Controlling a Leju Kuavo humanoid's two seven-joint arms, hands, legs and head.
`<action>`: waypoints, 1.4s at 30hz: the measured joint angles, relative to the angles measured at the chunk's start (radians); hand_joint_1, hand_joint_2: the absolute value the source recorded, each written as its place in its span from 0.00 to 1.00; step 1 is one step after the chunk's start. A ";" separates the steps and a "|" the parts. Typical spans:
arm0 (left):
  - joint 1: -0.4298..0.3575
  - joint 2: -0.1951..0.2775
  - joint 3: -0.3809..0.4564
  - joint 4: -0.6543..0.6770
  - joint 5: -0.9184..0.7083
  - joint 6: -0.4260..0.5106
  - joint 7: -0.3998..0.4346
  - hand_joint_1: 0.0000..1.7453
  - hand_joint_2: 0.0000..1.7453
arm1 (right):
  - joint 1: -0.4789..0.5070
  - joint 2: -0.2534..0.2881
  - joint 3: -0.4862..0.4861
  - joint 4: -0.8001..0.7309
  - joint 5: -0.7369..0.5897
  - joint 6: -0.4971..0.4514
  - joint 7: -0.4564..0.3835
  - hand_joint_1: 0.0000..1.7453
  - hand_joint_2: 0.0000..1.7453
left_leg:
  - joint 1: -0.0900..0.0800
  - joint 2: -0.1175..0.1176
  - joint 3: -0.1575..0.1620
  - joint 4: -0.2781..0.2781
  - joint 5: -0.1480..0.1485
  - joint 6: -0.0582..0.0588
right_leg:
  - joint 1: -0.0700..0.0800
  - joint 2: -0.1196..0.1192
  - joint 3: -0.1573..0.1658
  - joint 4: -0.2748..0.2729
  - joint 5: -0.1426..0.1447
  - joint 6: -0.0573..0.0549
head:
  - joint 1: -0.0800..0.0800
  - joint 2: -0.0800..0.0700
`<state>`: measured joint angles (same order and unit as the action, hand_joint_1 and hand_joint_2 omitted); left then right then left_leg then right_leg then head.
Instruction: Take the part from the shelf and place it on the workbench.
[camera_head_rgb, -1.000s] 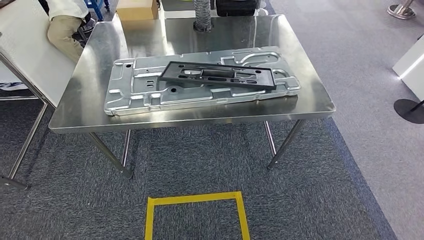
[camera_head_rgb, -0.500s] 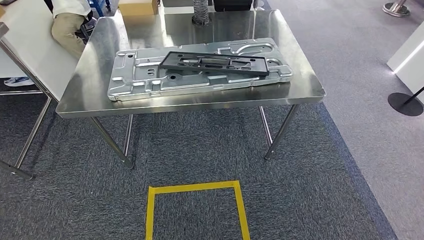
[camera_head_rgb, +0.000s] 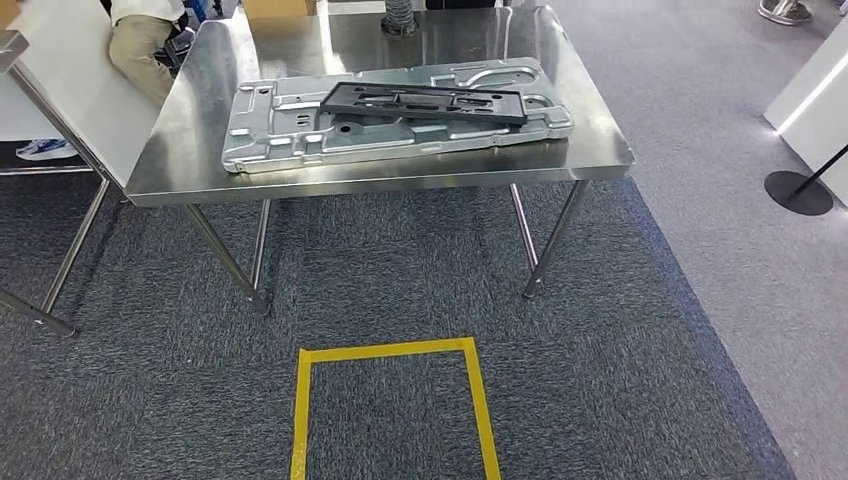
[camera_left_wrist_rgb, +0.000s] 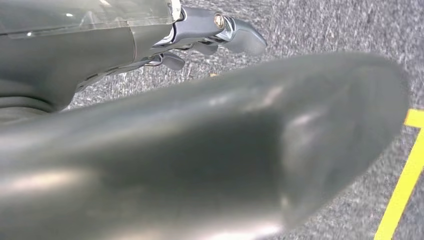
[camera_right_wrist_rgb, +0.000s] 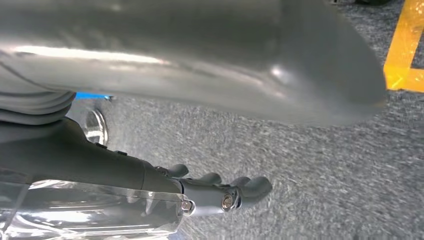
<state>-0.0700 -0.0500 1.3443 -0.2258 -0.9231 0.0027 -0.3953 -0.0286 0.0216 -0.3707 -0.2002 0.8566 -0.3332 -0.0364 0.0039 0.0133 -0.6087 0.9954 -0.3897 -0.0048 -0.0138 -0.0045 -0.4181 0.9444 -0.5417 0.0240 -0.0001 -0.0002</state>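
Black frame (camera_head_rgb: 425, 101) lies on metal panel (camera_head_rgb: 395, 118) atop workbench (camera_head_rgb: 200, 170), long axis crosswise to you | left hand (camera_left_wrist_rgb: 200, 145), right hand (camera_right_wrist_rgb: 200, 90) hang over carpet, fingers apart, empty.

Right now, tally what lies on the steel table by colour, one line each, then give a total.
Silver: 1, the large stamped metal panel lying flat on the steel table.
Black: 1, the long plastic frame resting on top of the panel.
Total: 2
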 joint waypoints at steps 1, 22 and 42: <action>0.001 0.000 0.000 0.000 0.000 0.000 0.000 0.00 0.00 | 0.000 0.000 0.001 0.001 0.001 0.004 0.003 0.00 0.00 | 0.002 -0.001 -0.004 0.003 -0.002 -0.006 | 0.000 -0.002 -0.008 -0.001 0.010 -0.008 | 0.001 0.000; 0.003 -0.001 0.000 0.000 -0.001 0.012 0.035 0.00 0.75 | 0.005 -0.012 -0.006 0.004 -0.044 0.072 -0.025 0.00 0.00 | -0.002 0.000 0.128 -0.033 -0.120 0.045 | 0.001 -0.005 -0.279 0.327 -0.044 0.031 | -0.004 0.000; 0.003 -0.002 0.000 0.000 -0.016 0.026 0.058 0.00 1.00 | 0.006 -0.015 -0.102 0.009 -0.114 0.173 0.050 0.00 0.00 | 0.037 -0.009 0.079 0.064 -0.141 -0.046 | -0.005 -0.002 -0.118 0.056 0.057 -0.017 | -0.008 0.000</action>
<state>-0.0672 -0.0519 1.3447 -0.2255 -0.9395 0.0290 -0.3368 -0.0222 0.0068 -0.4722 -0.1915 0.7423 -0.1598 0.0137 0.0413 0.0046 -0.5295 1.0591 -0.5305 -0.0507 -0.0183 -0.0069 -0.5357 1.0002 -0.4851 0.0070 -0.0086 -0.0002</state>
